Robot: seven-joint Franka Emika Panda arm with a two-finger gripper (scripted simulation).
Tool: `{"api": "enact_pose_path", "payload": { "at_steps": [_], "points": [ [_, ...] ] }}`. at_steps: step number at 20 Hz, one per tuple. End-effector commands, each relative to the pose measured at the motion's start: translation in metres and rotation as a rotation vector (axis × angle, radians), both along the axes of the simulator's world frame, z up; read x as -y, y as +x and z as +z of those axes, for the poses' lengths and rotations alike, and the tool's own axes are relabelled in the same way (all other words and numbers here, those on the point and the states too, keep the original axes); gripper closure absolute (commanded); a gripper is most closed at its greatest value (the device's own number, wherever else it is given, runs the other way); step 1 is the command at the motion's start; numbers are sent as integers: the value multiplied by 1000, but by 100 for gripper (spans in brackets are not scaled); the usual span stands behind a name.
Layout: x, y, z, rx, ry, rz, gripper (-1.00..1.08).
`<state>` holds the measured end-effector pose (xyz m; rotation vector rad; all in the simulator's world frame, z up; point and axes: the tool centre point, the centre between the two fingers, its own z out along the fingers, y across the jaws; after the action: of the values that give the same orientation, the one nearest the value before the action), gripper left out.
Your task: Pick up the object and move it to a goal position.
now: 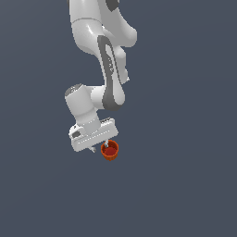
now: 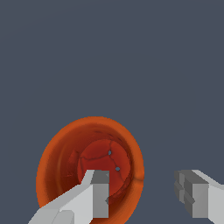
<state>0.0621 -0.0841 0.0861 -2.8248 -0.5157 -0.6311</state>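
Only a plain slate-grey ground (image 1: 185, 194) behind everything, flat and even in tone across both views. No edges, seams or markings visible on it. Possibly a floor or tabletop; cannot tell which from these renders.

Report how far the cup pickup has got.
Done: the gripper has reached the orange-red cup and hangs right over it. In hand: the jaws are open, one finger over the cup's mouth, the other outside its wall, so they straddle the rim but have not closed. Left: close on the wall, lift, and carry it to the goal, which neither view shows.
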Motion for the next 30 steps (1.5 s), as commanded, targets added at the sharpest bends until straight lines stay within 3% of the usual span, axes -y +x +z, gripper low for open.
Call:
{"api": "enact_pose_path", "payload": {
  "at_steps": [1, 8, 9, 22, 30],
  "points": [
    [-2, 2, -7, -1, 0, 1, -20],
    [-6, 7, -20, 1, -1, 1, -20],
    [-6, 7, -20, 1, -1, 1, 108],
    [-7, 8, -16, 2, -1, 2, 108],
    [-9, 16, 22, 1, -1, 1, 108]
  ]
}}
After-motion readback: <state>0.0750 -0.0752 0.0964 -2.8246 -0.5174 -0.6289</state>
